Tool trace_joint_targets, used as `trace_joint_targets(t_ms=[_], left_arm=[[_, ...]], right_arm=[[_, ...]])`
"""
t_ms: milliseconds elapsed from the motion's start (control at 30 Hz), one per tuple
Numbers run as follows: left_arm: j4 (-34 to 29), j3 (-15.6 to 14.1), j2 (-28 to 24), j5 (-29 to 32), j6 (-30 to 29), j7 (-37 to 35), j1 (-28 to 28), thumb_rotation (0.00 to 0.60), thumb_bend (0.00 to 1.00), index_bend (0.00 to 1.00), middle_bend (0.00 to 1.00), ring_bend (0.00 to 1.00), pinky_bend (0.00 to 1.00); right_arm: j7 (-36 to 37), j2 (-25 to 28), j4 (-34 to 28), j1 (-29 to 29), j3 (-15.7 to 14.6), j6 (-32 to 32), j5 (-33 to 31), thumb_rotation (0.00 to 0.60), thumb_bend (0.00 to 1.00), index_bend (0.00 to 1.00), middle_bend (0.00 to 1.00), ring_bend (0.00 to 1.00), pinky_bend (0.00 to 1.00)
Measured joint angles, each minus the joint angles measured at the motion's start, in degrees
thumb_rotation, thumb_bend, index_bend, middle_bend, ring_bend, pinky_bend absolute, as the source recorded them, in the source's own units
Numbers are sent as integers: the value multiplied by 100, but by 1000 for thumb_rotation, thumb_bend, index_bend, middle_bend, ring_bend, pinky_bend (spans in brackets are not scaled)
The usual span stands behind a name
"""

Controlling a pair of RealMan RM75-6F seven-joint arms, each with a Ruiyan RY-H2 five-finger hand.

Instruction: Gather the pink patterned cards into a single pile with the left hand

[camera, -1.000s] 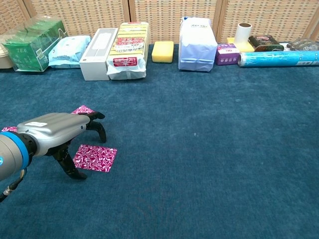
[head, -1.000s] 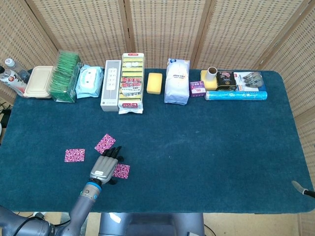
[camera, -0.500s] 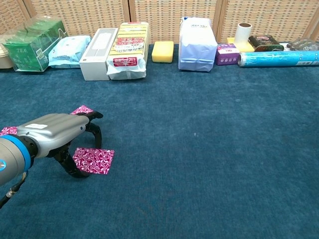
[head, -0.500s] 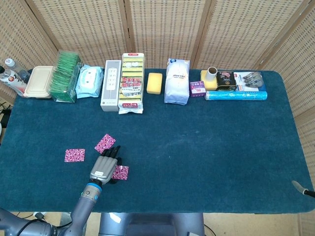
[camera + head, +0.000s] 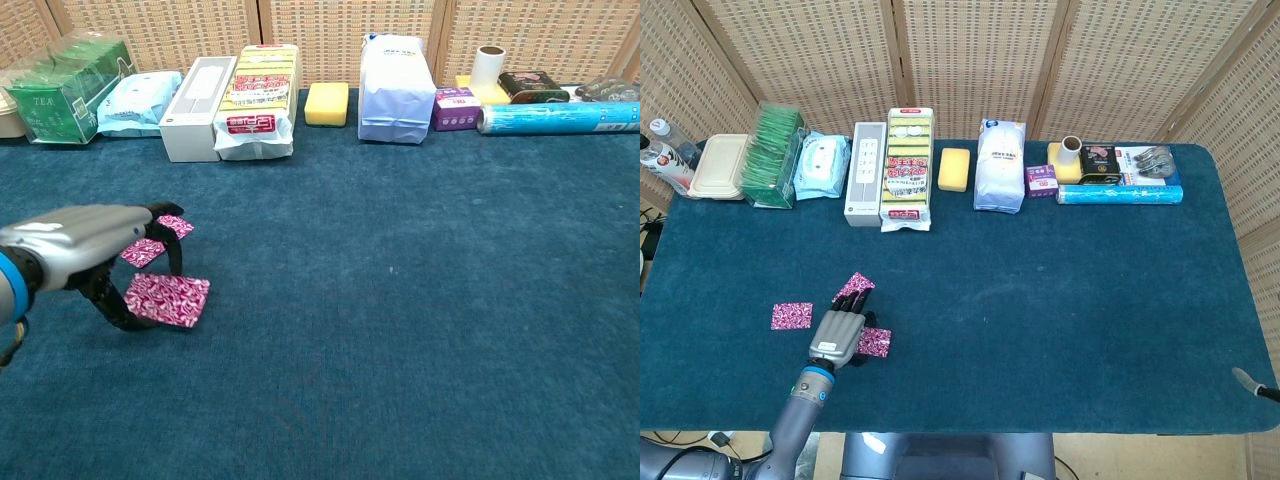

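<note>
On the near left part of the bench (image 5: 1060,300), which is covered in deep teal carpet-like fabric, lie three pink patterned cards, flat thin rectangles printed with a busy magenta and white swirl. The nearest card (image 5: 167,299) lies under the left hand; in the chest view its front edge looks slightly lifted off the fabric, and the dark fingers (image 5: 172,252) arch over it, with the thumb curled at its left edge. Whether the card is truly pinched or only pressed cannot be told. A second card (image 5: 853,288) lies just beyond the fingertips, turned like a diamond. The third card (image 5: 791,316) lies flat to the left, apart from the other two. The hand has a smooth grey metal back and a blue ring at the wrist.

Along the far edge stands a row of goods: a beige lidded food box (image 5: 719,166), a clear pack of green tea bags (image 5: 774,155), a soft pack of wet wipes (image 5: 821,166), a long white box (image 5: 865,187), a wrapped stack of sponges (image 5: 908,168), a loose yellow sponge (image 5: 954,168), a white paper bag (image 5: 999,165), a small purple box (image 5: 1041,179), and a blue roll (image 5: 1118,193).

At the bench's near right corner, only a small grey tip of the right hand (image 5: 1248,380) shows.
</note>
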State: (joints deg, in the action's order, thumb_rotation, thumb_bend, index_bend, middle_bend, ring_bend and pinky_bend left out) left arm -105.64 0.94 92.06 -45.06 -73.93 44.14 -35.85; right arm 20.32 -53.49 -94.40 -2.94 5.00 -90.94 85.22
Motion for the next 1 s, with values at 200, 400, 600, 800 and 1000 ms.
trace_joint_targets(t_ms=[200,400,600,800,1000], left_arm=[[-263,109,-448,30,-5,-244,98,600,201,400,0,0,73],[-334,261,-1134,292,85,-873,323,600,201,399,0,0,74],[129,351,-1533,626,535,-1677,602,600,201,400,0,0,74],[691,365,-1555,738,1013,-2158,748,600,201,400,0,0,74],[1062,381,-1536,589,1407,-2381,734,600,201,399,0,0,73]], right_arm=[[-42,1,-26,-1,-10,-3,15,600,0,44,0,0,0],[-73,0,-44,5,-29,7,51,600,0,44,0,0,0],[-126,3,-77,18,-33,19,58,600,0,43,0,0,0],[-198,-19,-88,34,-51,43,80,600,0,43,0,0,0],[-185,-18,-87,35,-45,44,59,600,0,44,0,0,0]])
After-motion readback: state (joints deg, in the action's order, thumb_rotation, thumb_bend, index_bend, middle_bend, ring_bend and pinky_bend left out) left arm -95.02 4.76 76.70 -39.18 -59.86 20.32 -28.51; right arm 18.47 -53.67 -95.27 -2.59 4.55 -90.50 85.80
